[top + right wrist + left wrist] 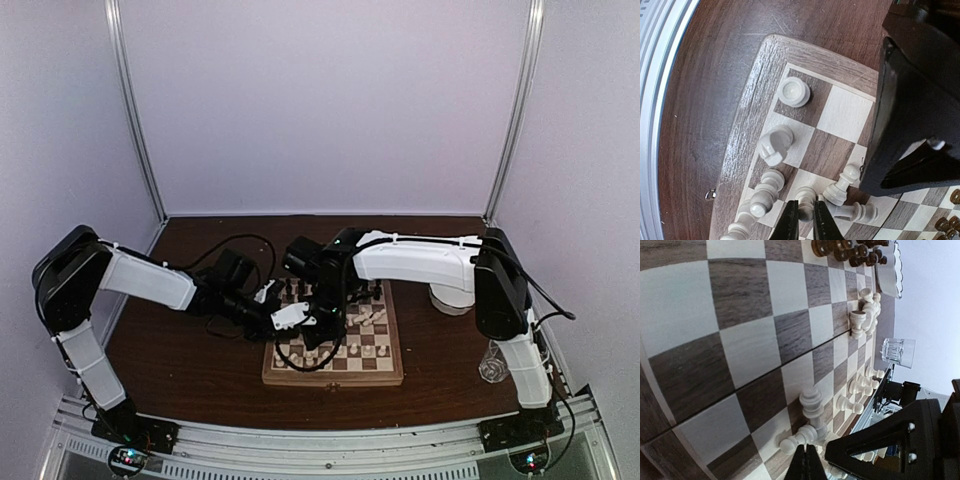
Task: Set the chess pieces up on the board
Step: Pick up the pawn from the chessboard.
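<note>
a cream piece (807, 200) stood near the near-left corner of the board (771, 55), in a huddle of cream chess pieces (775, 145), several of them toppled. the right gripper (806, 224) hung straight above it, fingers close on either side of its top, seemingly pinching it. the left gripper (806, 466) sat low nearby, tips pressed together and empty, with a fallen pawn (799, 441) lying crosswise just ahead. the right arm was nearer, so a plain vertical lift looked due.
</note>
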Available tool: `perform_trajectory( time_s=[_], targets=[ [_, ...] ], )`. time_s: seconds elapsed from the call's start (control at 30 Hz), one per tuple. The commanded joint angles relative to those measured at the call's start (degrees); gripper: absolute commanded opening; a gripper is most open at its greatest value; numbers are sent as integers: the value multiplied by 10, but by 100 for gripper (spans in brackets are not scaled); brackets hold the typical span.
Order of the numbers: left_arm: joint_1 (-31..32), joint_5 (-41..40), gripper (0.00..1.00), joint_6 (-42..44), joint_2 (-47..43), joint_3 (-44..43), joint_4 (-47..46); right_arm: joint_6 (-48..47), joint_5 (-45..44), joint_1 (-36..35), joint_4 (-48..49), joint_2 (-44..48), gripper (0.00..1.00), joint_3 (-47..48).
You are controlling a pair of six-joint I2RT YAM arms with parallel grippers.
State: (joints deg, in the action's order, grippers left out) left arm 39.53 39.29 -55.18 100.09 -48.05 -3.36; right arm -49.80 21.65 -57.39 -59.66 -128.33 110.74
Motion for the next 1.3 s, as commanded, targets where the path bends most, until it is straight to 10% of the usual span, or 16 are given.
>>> perform_trajectory(
  time_s=[0.0, 1.0, 1.27],
  targets=[
    [26, 38, 0, 15, 27, -19, 5, 26, -36, 25, 23, -7, 9, -4],
    [25, 8, 0, 51, -2, -49, 50, 58, -21, 60, 25, 37, 8, -5],
    [12, -105, 45, 79, -92, 2, 14, 67, -9, 63, 35, 38, 8, -11]
  ],
)
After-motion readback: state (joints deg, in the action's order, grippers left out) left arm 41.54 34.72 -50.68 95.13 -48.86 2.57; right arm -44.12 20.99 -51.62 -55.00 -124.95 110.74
